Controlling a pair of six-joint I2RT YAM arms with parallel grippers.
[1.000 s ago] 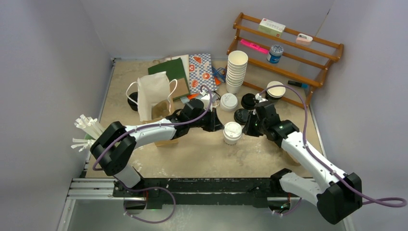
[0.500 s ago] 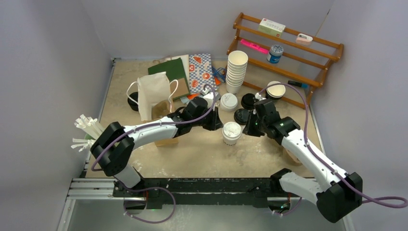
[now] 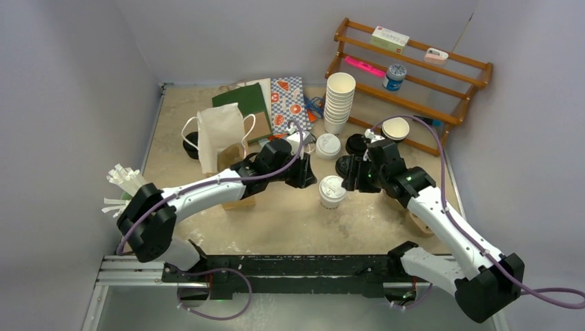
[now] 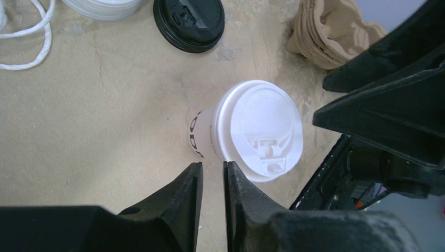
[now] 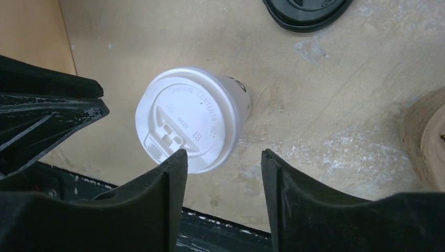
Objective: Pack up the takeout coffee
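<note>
Flanking white-lidded cup [image 3: 332, 191]; bagging likely next.
Gripping nothing with left end effector [image 4: 212, 173], barely parted, or right end effector [image 5: 223, 157], wide; to proceed, clasp its side.

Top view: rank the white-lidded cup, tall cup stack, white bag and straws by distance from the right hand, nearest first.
1. white-lidded cup, just left of the right hand
2. tall cup stack, toward the back
3. white bag, well to the left
4. straws, at the table's left edge

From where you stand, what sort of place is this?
Probably a lab mock-up of a coffee takeout counter: a tall stack of plain white paper cups, a white-lidded paper takeout cup and a white paper bag with cord handles.
</note>
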